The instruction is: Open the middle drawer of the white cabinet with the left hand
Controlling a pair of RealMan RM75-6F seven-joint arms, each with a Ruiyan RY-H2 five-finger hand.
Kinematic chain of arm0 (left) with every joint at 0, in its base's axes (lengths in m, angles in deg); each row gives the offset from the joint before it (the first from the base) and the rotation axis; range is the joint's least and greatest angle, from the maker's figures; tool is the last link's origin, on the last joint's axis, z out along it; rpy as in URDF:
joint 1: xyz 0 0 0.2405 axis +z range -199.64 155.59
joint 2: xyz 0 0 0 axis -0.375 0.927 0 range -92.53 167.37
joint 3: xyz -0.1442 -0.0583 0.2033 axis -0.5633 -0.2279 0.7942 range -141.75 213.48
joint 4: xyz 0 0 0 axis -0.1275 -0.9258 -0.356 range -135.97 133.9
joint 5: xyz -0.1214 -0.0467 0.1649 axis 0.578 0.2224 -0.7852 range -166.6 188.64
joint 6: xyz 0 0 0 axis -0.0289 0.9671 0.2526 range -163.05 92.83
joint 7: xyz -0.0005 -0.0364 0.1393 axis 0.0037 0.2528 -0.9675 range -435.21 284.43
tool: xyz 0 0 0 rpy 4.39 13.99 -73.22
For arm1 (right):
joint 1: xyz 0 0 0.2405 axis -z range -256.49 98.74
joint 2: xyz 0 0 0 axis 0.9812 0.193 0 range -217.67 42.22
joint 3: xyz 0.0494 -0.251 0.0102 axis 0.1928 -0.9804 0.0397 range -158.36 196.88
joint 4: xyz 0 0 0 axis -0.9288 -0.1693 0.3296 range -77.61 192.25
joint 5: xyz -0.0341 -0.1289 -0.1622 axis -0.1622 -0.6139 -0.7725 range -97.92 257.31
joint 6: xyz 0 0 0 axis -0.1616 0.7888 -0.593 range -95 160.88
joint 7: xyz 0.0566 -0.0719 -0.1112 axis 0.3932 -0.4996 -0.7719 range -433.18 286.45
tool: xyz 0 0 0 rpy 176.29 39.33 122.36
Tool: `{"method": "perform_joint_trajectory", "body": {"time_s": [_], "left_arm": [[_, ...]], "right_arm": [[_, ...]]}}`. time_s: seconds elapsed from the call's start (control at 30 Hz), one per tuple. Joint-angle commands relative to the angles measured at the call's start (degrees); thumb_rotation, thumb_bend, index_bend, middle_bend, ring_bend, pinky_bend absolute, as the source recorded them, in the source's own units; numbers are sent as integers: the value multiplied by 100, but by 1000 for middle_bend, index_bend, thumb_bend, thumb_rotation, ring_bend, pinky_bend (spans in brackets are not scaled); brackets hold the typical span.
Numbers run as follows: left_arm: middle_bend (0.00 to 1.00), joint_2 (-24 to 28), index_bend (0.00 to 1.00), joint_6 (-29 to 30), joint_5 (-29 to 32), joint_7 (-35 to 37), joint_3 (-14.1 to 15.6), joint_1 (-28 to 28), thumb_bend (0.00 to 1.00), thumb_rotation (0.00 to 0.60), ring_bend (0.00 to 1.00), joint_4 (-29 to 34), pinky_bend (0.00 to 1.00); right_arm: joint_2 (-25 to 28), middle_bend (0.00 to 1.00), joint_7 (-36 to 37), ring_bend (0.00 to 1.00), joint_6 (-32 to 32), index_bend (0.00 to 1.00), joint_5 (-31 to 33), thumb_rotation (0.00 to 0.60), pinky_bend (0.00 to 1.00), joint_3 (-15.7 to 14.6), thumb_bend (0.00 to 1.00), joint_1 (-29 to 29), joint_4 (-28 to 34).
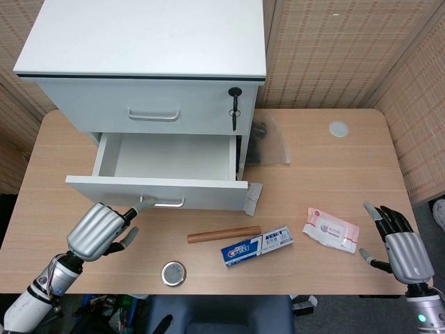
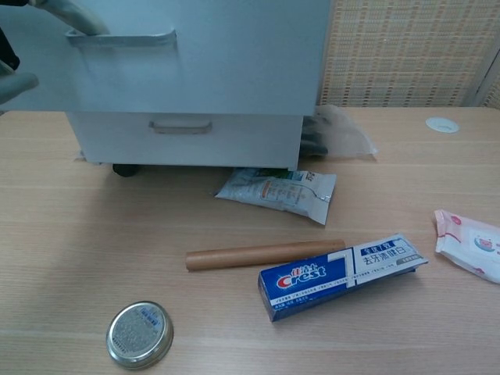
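Observation:
The white cabinet (image 1: pixel 146 49) stands at the back left of the table. Its middle drawer (image 1: pixel 160 189) is pulled well out, and the inside looks empty. My left hand (image 1: pixel 97 231) sits in front of the drawer with one finger hooked on the left end of the drawer handle (image 1: pixel 161 203). In the chest view the drawer front (image 2: pixel 203 47) fills the top left, its handle (image 2: pixel 121 37) has a fingertip (image 2: pixel 78 16) on it. My right hand (image 1: pixel 400 243) rests open at the table's right front edge, holding nothing.
A brown cylinder (image 1: pixel 224 234), a Crest toothpaste box (image 1: pixel 257 245) and a round tin (image 1: pixel 174 273) lie in front of the drawer. A foil packet (image 2: pixel 277 190) lies partly under it. A pink wipes pack (image 1: pixel 330 229) is near my right hand. A key (image 1: pixel 235 94) hangs in the top lock.

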Motion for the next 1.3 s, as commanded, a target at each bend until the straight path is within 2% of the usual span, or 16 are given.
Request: {"method": "perform_joint_trajectory", "body": {"time_s": [0.03, 0.57, 0.67, 0.9, 1.0, 1.17, 1.3], "left_arm": [[922, 63, 183, 54, -110, 4, 62, 75, 495, 600, 956, 42, 1000], [915, 269, 190, 353, -596, 20, 245, 416, 496, 600, 950, 190, 1000], [882, 260, 187, 530, -669, 116, 229, 505, 495, 600, 907, 157, 1000], [740, 287, 176, 940, -810, 224, 325, 834, 493, 600, 719, 42, 995], [697, 335, 183, 1085, -823, 173, 427, 1031, 493, 600, 666, 29, 921], [669, 307, 296, 1453, -686, -55, 519, 1425, 491, 600, 620, -82, 815], [668, 21, 444, 1814, -479, -262, 523, 1761, 489, 600, 612, -318, 738]], "right_arm": [[1, 154, -4, 85, 1, 0, 0, 600, 118, 0, 188, 1, 1], [9, 154, -20, 85, 19, 0, -5, 600, 118, 9, 188, 2, 12], [13, 155, -10, 85, 31, 0, 1, 600, 118, 11, 188, 10, 7], [29, 154, 19, 85, 87, 0, -2, 600, 117, 13, 188, 41, -3], [39, 154, 36, 85, 101, 0, 3, 600, 118, 11, 188, 54, -16], [37, 154, 72, 85, 121, 0, 20, 600, 118, 17, 188, 71, -37], [24, 154, 110, 85, 93, 0, 31, 600, 118, 10, 188, 68, -71]]}}
